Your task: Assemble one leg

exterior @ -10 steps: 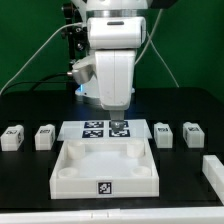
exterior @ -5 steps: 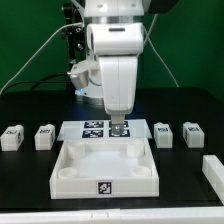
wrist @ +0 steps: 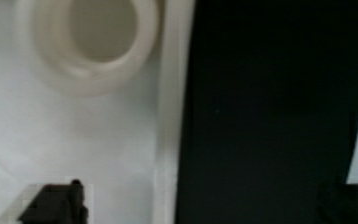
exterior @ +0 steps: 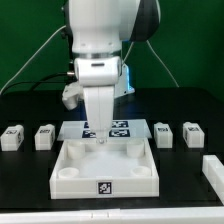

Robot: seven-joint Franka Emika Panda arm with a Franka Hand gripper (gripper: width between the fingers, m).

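Note:
Four small white legs with marker tags lie on the black table in the exterior view: two on its left (exterior: 12,137) (exterior: 45,136) and two on its right (exterior: 163,134) (exterior: 192,133). My gripper (exterior: 100,140) hangs low over the back edge of the large white tray-like part (exterior: 70,178), left of its middle, and touches no leg. In the wrist view the gripper (wrist: 208,205) is open and empty. Its dark fingertips (wrist: 51,205) stand wide apart over the tray's white edge and the black table. A round corner socket (wrist: 96,40) of the tray shows ahead.
The marker board (exterior: 122,128) lies flat behind the tray, partly hidden by the arm. Another white part (exterior: 213,172) sits at the exterior view's right edge. Cables hang behind the arm.
The arm has swung toward the exterior view's left and turned. The gripper moved from over the marker board's right side to the tray's back edge, left of middle. The legs have not moved.

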